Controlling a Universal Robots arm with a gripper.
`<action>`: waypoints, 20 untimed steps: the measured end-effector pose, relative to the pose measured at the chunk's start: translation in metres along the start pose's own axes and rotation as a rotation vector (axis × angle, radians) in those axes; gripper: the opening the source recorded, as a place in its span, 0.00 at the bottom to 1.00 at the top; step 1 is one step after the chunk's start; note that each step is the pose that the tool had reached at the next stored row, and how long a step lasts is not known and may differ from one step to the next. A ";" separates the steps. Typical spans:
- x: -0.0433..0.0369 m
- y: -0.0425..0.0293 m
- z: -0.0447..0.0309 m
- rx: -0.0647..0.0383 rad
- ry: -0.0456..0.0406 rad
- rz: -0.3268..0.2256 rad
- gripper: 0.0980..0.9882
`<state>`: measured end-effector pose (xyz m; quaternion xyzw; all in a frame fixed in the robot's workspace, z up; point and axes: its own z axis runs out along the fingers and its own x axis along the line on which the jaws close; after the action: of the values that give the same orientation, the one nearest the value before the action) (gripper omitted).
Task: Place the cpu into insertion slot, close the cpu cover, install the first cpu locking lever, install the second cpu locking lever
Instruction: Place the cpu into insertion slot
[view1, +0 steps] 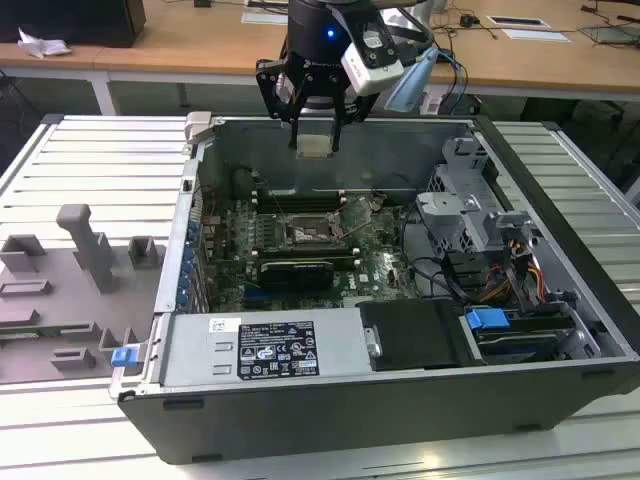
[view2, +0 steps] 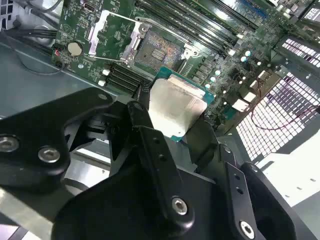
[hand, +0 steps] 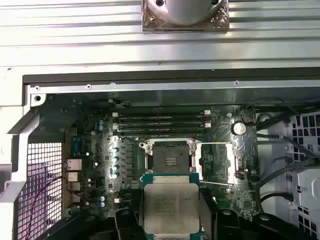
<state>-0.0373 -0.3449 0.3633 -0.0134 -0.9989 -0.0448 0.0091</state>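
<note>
Two-fingered, clamping the gripper on the chip by its edges, holding it flat. Hovering high over the open computer case, well above the bare socket, with the cover swung open beside it.

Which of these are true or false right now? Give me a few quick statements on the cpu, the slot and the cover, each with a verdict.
1. The jaws are closed on the cpu. True.
2. The cpu already sits in the insertion slot. False: it is held above the board, and the slot lies bare.
3. The cpu cover is swung open, clear of the slot. True.
4. Both wrist views show the cpu's green underside. False: its pale metal top faces them.
</note>
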 end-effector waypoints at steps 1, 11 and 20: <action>0.0000 0.0000 0.0001 -0.001 -0.0033 0.038 0.49; -0.0001 -0.0003 0.0034 -0.001 -0.0047 0.053 0.49; -0.0001 -0.0004 0.0040 -0.001 -0.0073 0.082 0.49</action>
<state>-0.0373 -0.3450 0.3593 -0.0543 -0.9975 -0.0451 0.0072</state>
